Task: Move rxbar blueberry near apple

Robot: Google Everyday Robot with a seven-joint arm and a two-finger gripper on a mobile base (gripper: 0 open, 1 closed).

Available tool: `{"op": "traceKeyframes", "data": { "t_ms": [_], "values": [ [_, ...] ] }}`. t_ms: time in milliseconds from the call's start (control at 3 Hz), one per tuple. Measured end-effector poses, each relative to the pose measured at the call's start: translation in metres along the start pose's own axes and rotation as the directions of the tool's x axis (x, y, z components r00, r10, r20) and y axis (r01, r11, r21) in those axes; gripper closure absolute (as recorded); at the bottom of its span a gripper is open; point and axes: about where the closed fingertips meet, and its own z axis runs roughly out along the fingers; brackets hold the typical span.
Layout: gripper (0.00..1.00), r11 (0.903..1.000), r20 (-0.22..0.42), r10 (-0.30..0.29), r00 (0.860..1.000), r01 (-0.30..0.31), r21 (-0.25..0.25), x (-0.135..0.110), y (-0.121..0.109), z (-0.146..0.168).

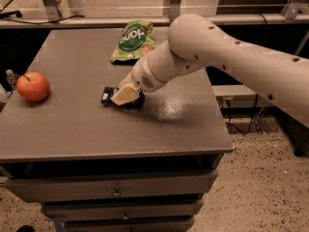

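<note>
Apple (33, 86) sits at left edge of table (72, 129), stem up. Goal marker, nothing touching it. Wide stretch of tabletop between it and rxbar blueberry (107, 94), so bar well apart from apple, move not done.

Bar lies mid-table, only dark ends showing. Rest hidden beneath gripper (126, 95), set low on it, likely to carry or drag it leftward. Clenched on bar, not released.

Green snack bag (133, 40) farther back, off the likely path. Arm (217, 57) reaches in from right.
</note>
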Motion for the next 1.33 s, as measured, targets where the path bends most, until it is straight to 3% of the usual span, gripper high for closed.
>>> {"op": "traceKeyframes", "data": {
  "t_ms": [1000,1333],
  "values": [
    [1.0,0.9997,0.108,-0.01,0.994,0.008,0.025,-0.079,-0.005,0.039],
    [1.0,0.9999,0.106,-0.009,0.994,0.008,0.008,-0.084,0.001,0.062]
  ]
}}
